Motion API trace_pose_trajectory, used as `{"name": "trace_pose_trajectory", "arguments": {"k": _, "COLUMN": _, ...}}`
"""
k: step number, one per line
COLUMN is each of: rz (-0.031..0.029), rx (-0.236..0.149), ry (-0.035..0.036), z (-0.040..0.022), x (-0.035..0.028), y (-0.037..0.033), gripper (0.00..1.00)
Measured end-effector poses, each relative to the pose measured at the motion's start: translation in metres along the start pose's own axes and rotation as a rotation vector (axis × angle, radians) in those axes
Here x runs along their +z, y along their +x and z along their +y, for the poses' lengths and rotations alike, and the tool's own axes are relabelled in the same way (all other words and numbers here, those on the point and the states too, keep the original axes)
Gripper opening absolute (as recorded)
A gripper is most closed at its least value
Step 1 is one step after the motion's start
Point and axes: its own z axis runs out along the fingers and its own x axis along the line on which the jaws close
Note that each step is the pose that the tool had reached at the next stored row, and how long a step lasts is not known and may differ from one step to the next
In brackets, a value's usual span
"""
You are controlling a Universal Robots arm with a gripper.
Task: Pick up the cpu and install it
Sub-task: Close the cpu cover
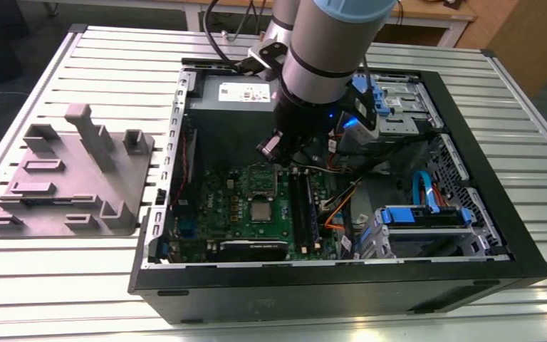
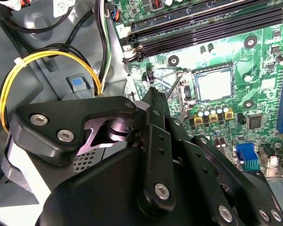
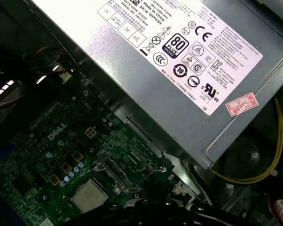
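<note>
the cpu (image 2: 214, 86) sits seated near the middle of the motherboard (image 2: 257, 59); the gripper (image 2: 152, 92) hovers beside it, seemingly closed and empty.

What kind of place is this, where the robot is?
Probably a robotics lab or workshop bench for computer assembly: a robot arm reaches into an open computer case on a slatted metal table, with a grey parts holder beside it.
</note>
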Motion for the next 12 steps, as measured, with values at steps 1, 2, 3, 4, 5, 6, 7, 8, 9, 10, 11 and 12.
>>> {"name": "trace_pose_trajectory", "arguments": {"k": 1, "rz": 0.0, "rx": -0.001, "ry": -0.0001, "z": -0.0002, "x": -0.0001, "y": 0.0002, "gripper": 0.1}}
{"name": "trace_pose_trajectory", "arguments": {"k": 2, "rz": 0.0001, "rx": -0.002, "ry": -0.0001, "z": -0.0006, "x": -0.0002, "y": 0.0006, "gripper": 0.1}}
{"name": "trace_pose_trajectory", "arguments": {"k": 3, "rz": 0.0003, "rx": -0.003, "ry": -0.0002, "z": -0.0012, "x": -0.0003, "y": 0.0011, "gripper": 0.1}}
{"name": "trace_pose_trajectory", "arguments": {"k": 4, "rz": 0.0003, "rx": -0.004, "ry": -0.0002, "z": -0.0019, "x": -0.0004, "y": 0.0018, "gripper": 0.1}}
{"name": "trace_pose_trajectory", "arguments": {"k": 5, "rz": 0.0006, "rx": -0.005, "ry": -0.0002, "z": -0.0027, "x": -0.0006, "y": 0.0027, "gripper": 0.1}}
{"name": "trace_pose_trajectory", "arguments": {"k": 6, "rz": 0.0008, "rx": -0.006, "ry": -0.0002, "z": -0.0036, "x": -0.0008, "y": 0.0037, "gripper": 0.1}}
{"name": "trace_pose_trajectory", "arguments": {"k": 7, "rz": 0.0009, "rx": -0.007, "ry": -0.0003, "z": -0.0048, "x": -0.001, "y": 0.0049, "gripper": 0.1}}
{"name": "trace_pose_trajectory", "arguments": {"k": 8, "rz": 0.0011, "rx": -0.008, "ry": -0.0003, "z": -0.0058, "x": -0.0011, "y": 0.006, "gripper": 0.1}}
{"name": "trace_pose_trajectory", "arguments": {"k": 9, "rz": 0.0011, "rx": -0.009, "ry": -0.0004, "z": -0.0069, "x": -0.0013, "y": 0.0071, "gripper": 0.1}}
{"name": "trace_pose_trajectory", "arguments": {"k": 10, "rz": 0.0013, "rx": -0.01, "ry": -0.0004, "z": -0.0081, "x": -0.0015, "y": 0.0083, "gripper": 0.1}}
{"name": "trace_pose_trajectory", "arguments": {"k": 11, "rz": 0.0015, "rx": -0.011, "ry": -0.0004, "z": -0.0092, "x": -0.0017, "y": 0.0095, "gripper": 0.1}}
{"name": "trace_pose_trajectory", "arguments": {"k": 12, "rz": 0.0016, "rx": -0.012, "ry": -0.0005, "z": -0.0104, "x": -0.0019, "y": 0.0107, "gripper": 0.1}}
